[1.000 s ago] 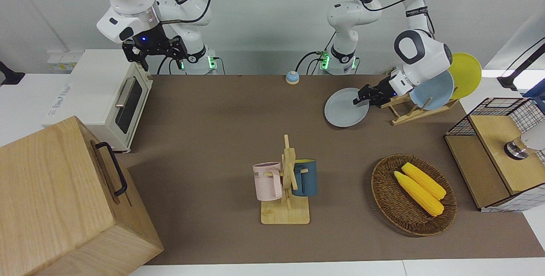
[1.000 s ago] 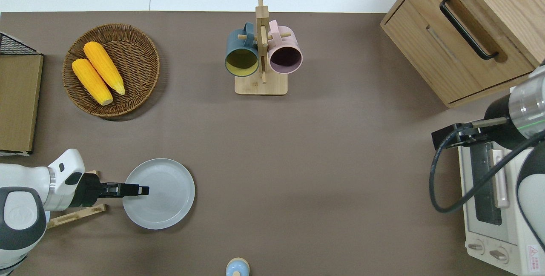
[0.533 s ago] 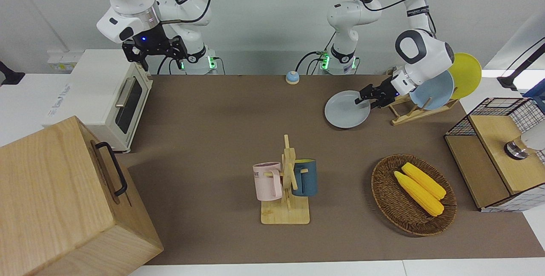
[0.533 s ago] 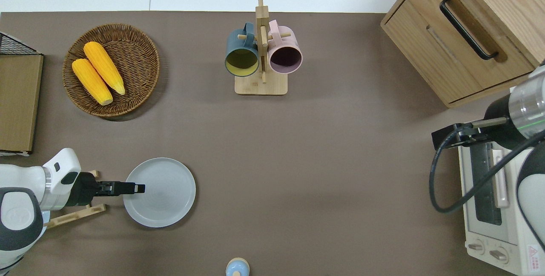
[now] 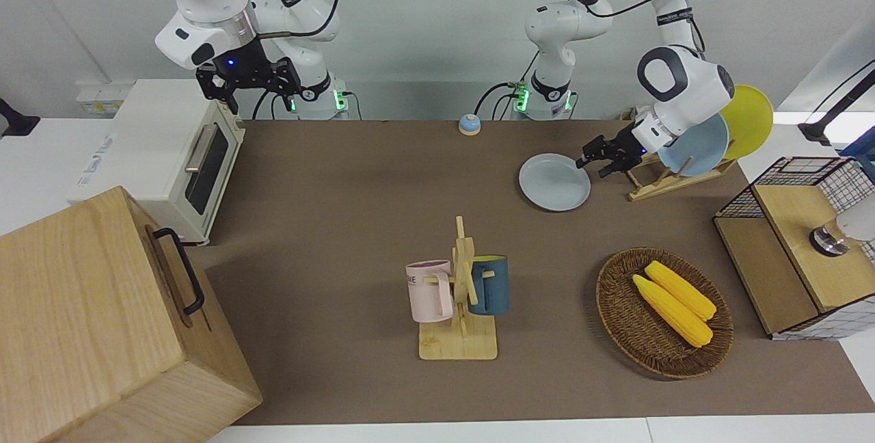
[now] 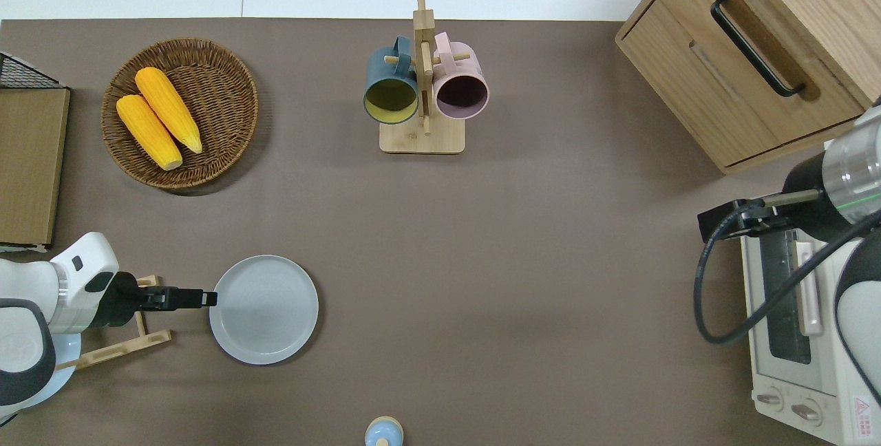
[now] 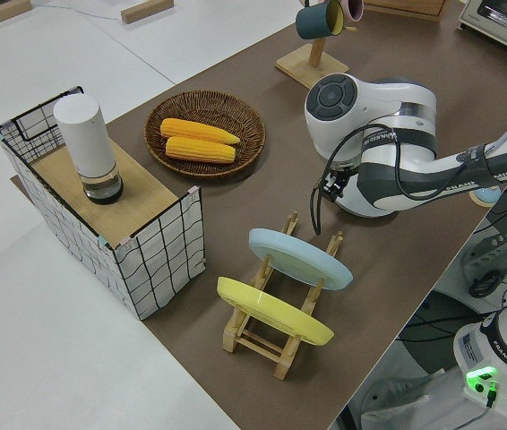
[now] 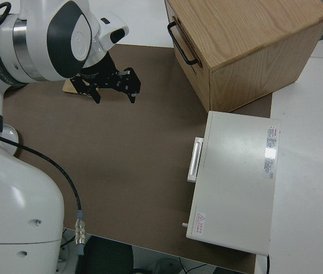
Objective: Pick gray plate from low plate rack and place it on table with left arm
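The gray plate (image 5: 554,182) (image 6: 263,309) lies flat on the brown table (image 6: 482,260), beside the low plate rack (image 5: 655,182) (image 6: 118,347) (image 7: 282,333) on the side toward the right arm's end. My left gripper (image 5: 592,160) (image 6: 208,298) is above the plate's rim on the rack side, open and holding nothing. The rack still carries a light blue plate (image 5: 697,145) (image 7: 298,258) and a yellow plate (image 5: 748,118) (image 7: 271,312). My right gripper (image 5: 249,81) (image 8: 114,91) is parked and open.
A mug tree (image 5: 459,299) with two mugs stands mid-table. A wicker basket with corn (image 5: 663,310) and a wire crate (image 5: 800,238) sit toward the left arm's end. A toaster oven (image 5: 178,156) and wooden box (image 5: 102,320) occupy the right arm's end. A small blue bell (image 5: 469,124) sits near the robots.
The left gripper has let go of the gray plate and drawn back toward the rack. The plate has settled flat on the table. The right arm has not moved.
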`<state>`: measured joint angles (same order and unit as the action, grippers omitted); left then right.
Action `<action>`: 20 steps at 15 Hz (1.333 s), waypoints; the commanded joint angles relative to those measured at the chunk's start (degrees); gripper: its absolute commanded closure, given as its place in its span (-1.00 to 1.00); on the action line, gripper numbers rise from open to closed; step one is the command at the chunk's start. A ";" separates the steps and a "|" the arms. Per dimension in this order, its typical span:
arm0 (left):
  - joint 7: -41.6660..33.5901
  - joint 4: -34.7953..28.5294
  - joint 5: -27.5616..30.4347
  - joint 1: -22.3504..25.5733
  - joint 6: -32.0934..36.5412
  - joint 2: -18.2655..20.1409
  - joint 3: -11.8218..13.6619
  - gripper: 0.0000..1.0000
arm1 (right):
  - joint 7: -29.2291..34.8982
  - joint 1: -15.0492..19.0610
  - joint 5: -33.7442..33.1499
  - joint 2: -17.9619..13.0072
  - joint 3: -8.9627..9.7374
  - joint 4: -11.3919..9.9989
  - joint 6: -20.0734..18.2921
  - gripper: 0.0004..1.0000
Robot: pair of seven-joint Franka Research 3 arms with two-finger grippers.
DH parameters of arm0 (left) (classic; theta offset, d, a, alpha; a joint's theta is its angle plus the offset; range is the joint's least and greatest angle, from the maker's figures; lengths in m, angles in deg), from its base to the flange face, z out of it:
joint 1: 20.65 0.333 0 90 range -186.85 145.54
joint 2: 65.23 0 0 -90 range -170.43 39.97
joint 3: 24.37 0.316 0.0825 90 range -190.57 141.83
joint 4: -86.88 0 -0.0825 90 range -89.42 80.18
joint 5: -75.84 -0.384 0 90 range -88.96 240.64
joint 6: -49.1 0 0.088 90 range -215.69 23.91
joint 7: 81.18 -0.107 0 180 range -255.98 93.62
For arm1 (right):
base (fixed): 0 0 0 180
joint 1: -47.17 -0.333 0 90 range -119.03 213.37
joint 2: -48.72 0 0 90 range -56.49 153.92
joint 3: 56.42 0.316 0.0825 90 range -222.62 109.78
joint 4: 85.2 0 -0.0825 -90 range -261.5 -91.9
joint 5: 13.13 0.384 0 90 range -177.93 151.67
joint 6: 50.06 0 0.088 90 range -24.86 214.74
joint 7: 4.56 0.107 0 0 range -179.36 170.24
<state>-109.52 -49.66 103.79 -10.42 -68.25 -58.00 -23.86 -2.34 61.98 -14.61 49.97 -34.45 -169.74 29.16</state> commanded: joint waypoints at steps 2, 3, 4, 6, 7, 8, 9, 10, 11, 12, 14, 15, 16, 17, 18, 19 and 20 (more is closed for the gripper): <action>12.14 4.34 -9.65 -1.00 1.51 2.52 -1.73 -0.96 | 0.68 1.37 -0.37 -0.12 1.23 0.34 -0.73 -0.97; 14.61 5.57 -11.76 -0.92 2.56 2.96 -3.04 -0.96 | 0.68 1.37 -0.37 -0.12 1.14 0.34 -0.65 -0.97; 16.72 7.41 -13.69 -1.00 4.22 2.97 -3.75 -0.96 | 0.68 1.37 -0.37 -0.12 1.23 0.43 -0.65 -0.97; 20.15 12.06 -17.65 -1.01 8.52 2.88 -4.90 -0.97 | 0.68 1.37 -0.37 -0.12 1.23 0.43 -0.65 -0.97; 21.21 14.44 -19.32 -1.01 10.54 2.53 -5.08 -0.97 | 0.68 1.37 -0.37 -0.12 1.23 0.43 -0.65 -0.97; 21.92 16.72 -20.56 -1.01 12.57 2.27 -5.17 -0.97 | 0.68 1.37 -0.37 -0.12 1.23 0.43 -0.65 -0.97; 22.36 18.75 -21.52 -1.01 14.15 2.09 -5.51 -0.97 | 0.68 1.37 -0.37 -0.12 1.23 0.34 -0.65 -0.97; 22.71 20.51 -22.75 -1.01 15.47 2.00 -5.69 -0.97 | 0.68 1.37 -0.37 -0.12 1.23 0.43 -0.65 -0.97; 22.72 22.00 -23.98 -1.01 16.62 2.00 -5.69 -0.97 | 0.68 1.37 -0.37 -0.12 1.23 0.34 -0.73 -0.97; 22.72 23.24 -24.87 -1.01 17.76 2.00 -5.78 -0.97 | 0.68 1.37 -0.37 -0.20 1.23 0.34 -0.65 -0.97; 22.72 26.05 -26.71 -1.01 19.70 2.00 -6.31 -0.98 | 0.68 1.37 -0.37 -0.12 1.23 0.43 -0.65 -0.97; 22.80 26.84 -27.59 -1.01 20.40 2.00 -6.40 -0.98 | 0.68 1.37 -0.37 -0.12 1.23 0.43 -0.65 -0.97; 22.72 27.64 -27.60 -1.01 20.50 2.09 -6.57 -0.98 | 0.68 1.37 -0.37 -0.12 1.23 0.34 -0.65 -0.97; 22.63 28.34 -27.77 -1.01 20.58 2.09 -6.83 -0.98 | 0.68 1.37 -0.37 -0.12 1.23 0.34 -0.65 -0.97; 22.63 28.61 -28.21 -1.01 20.85 2.17 -7.45 -0.99 | 0.68 1.37 -0.37 -0.12 1.23 0.34 -0.65 -0.97; 22.63 29.22 -30.04 -1.01 21.11 2.26 -8.58 -0.98 | 0.68 1.37 -0.37 -0.12 1.23 0.43 -0.65 -0.97; 22.89 30.27 -31.36 -0.92 21.20 2.35 -9.90 -0.99 | 0.68 1.37 -0.37 -0.12 1.23 0.43 -0.65 -0.97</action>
<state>-87.94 -22.73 76.57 -11.18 -49.01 -54.94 -30.96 -2.34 61.98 -14.61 49.97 -34.45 -169.74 29.16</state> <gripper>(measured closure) 0.004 0.013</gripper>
